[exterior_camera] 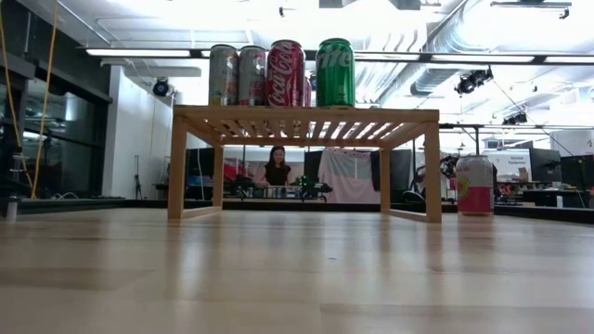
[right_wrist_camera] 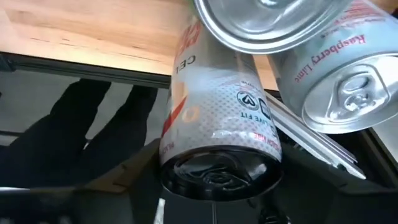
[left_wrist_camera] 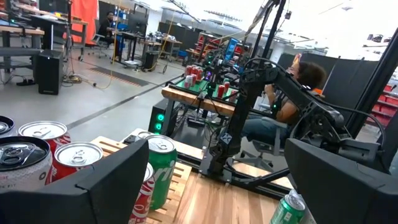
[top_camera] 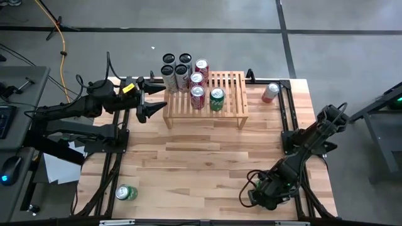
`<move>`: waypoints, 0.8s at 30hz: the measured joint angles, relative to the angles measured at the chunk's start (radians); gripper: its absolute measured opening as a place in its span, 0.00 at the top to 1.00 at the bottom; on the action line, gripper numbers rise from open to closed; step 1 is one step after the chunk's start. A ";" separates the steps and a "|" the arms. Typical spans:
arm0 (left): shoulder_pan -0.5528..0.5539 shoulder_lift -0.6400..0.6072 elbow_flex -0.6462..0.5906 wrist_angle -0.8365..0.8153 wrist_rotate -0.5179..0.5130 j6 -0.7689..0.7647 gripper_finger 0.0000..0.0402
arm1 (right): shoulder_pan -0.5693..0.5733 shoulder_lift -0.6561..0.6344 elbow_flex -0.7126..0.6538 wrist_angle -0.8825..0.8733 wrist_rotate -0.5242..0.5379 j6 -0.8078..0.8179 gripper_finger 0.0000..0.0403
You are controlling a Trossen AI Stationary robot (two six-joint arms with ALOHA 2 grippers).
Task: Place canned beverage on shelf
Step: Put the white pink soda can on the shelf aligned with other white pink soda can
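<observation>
The right gripper (top_camera: 264, 193) is low at the table's near right edge among loose cans (right_wrist_camera: 217, 124), apparently picking one up; its fingers are closing on it. The left gripper (top_camera: 146, 100) waits, fingers apart, beside the shelf (top_camera: 233, 100). Next: a firm grasp, then a carry to the left gripper
</observation>
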 joint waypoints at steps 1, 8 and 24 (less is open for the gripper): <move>0.000 0.000 0.000 0.000 0.000 0.000 0.09 | 0.000 0.000 0.000 0.000 0.000 -0.005 0.41; 0.000 0.000 0.000 0.016 0.000 0.030 0.09 | -0.018 -0.025 0.017 0.089 0.004 -0.212 0.42; 0.000 0.114 0.117 0.006 0.354 -0.107 0.09 | -0.422 -0.164 0.266 -0.052 0.132 -1.017 0.42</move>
